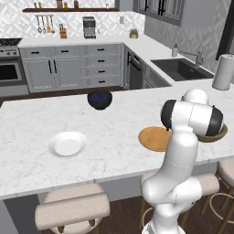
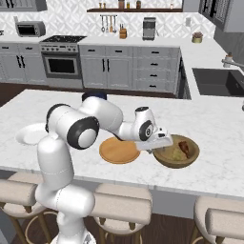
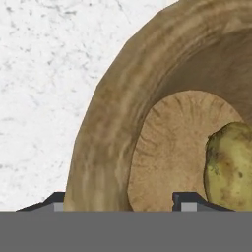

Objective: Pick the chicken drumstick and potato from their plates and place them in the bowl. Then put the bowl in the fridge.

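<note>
The wooden bowl (image 2: 164, 161) stands near the counter's front edge, beside the flat wooden plate (image 2: 119, 151). Inside it lie the reddish chicken drumstick (image 2: 185, 147) and the yellowish potato (image 2: 177, 155). My gripper (image 2: 159, 147) reaches down at the bowl's left rim. In the hand view my gripper (image 3: 120, 204) straddles the bowl's rim (image 3: 98, 147), one fingertip outside and one inside, with a gap still showing on the inner side. The potato (image 3: 231, 167) rests on the bowl's floor at the right. The white plate (image 1: 67, 144) and the wooden plate (image 1: 153, 138) are bare. The fridge is out of view.
A small dark bowl (image 1: 99, 99) sits further back on the island. A sink (image 1: 180, 68) and a paper towel roll (image 1: 223, 72) are on the far right counter. Padded stools (image 1: 73, 208) line the island's near edge below.
</note>
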Controlling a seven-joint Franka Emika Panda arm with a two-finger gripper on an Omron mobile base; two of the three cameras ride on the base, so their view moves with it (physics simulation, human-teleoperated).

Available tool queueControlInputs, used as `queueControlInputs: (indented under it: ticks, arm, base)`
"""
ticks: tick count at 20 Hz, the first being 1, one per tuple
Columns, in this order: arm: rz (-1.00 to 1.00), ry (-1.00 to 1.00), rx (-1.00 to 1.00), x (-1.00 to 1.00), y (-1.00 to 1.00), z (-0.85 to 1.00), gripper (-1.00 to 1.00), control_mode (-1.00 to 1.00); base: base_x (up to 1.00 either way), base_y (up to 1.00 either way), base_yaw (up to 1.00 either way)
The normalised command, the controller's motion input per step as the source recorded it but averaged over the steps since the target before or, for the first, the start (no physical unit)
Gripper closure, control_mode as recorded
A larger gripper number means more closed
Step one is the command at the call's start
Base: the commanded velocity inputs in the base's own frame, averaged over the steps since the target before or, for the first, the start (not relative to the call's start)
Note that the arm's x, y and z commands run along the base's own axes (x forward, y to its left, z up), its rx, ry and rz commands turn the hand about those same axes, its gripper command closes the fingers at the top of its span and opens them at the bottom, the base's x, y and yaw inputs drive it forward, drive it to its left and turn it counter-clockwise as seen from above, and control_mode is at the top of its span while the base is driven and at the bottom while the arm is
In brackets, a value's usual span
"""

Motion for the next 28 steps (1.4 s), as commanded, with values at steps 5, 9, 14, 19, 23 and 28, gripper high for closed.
queueControlInputs:
  ticks: [5, 9, 14, 19, 23, 28]
  arm:
    - [0.0, 0.0, 0.0, 0.0, 0.0, 0.0, 1.0, -1.0]
    - [0.0, 0.0, 0.0, -0.14, 0.03, 0.26, 1.0, -1.0]
    - [0.03, 0.0, 0.0, -0.44, 0.16, 1.0, 1.0, -1.0]
    - [0.35, 0.01, 0.02, -0.1, 0.66, 0.81, 1.0, -1.0]
    - [0.86, 0.14, 0.0, 0.0, 0.57, 0.29, 1.0, -1.0]
    - [0.87, 0.17, 0.01, 0.0, 0.55, 0.17, 1.0, -1.0]
  base:
    - [0.0, 0.0, 0.0]
    - [0.0, 0.0, 0.0]
    - [0.0, 0.0, 0.0]
    - [0.0, 0.0, 0.0]
    - [0.0, 0.0, 0.0]
    - [0.0, 0.0, 0.0]
